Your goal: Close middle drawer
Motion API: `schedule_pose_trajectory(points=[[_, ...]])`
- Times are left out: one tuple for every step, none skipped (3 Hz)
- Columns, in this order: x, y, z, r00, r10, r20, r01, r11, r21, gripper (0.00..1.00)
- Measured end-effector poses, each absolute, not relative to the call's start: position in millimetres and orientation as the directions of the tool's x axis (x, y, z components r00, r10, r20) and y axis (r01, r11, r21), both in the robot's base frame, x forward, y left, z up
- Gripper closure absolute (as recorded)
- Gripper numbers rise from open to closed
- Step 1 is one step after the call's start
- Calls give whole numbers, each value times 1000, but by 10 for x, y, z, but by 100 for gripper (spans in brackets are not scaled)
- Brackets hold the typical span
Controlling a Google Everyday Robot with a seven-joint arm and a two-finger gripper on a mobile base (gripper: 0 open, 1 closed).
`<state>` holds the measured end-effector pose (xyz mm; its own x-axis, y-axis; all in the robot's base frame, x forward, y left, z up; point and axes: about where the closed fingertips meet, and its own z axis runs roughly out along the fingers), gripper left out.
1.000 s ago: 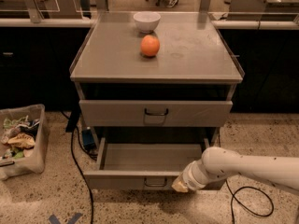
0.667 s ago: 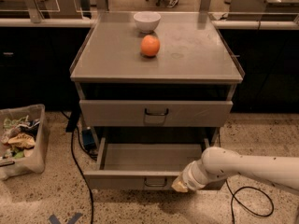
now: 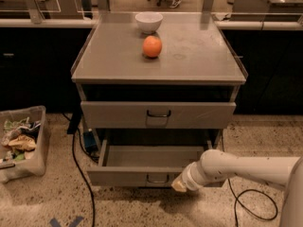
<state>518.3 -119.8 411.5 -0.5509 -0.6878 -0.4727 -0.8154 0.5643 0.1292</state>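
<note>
Since the closing push turns on direction, note this first: the middle drawer (image 3: pixel 142 175) stands pulled out toward you, low in the cabinet. It must travel straight back, away from the camera, into the dark opening behind it.

Item, middle drawer: shallow grey tray. Long axis runs left to right across the view. Low front panel faces you, with a small dark wire handle (image 3: pixel 157 178) at its centre.

Item, gripper (image 3: pixel 182 184): at the front panel, just right of the handle and low on the panel's face. Contact you cannot confirm. Whether the jaws are spread or together you cannot tell, and no hold on anything shows. The gripper sits on the near side of the panel, so the drawer lies beyond the jaws, which is the side you want for a push.

Item, arm (image 3: pixel 246 168): pale, entering low from the right edge, roughly along the front panel. Judgement: a push landing right of centre may skew the drawer on its runners, so favour a spot nearer the handle.

Item, upper drawer (image 3: pixel 118 115): taller front, larger dark handle, directly above, set further back. Not your concern.

Item, tabletop (image 3: pixel 199 56): carries an orange (image 3: pixel 152 46) and, behind it and apart, a white bowl (image 3: pixel 148 21).

Item, floor: a bin (image 3: pixel 33 150) at left, and a black cable (image 3: pixel 75 164) beside the cabinet.
</note>
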Motion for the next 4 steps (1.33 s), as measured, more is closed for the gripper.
schedule_pose_trajectory(points=[[5466, -1258, 3891, -611, -632, -477, -757, 643, 119, 100], [5467, -1258, 3891, -611, -632, -477, -757, 643, 119, 100], [5699, -1354, 4029, -608, -613, -505, -732, 679, 56, 100], [5910, -1475, 4174, -614, -586, -529, -694, 720, 9, 100]])
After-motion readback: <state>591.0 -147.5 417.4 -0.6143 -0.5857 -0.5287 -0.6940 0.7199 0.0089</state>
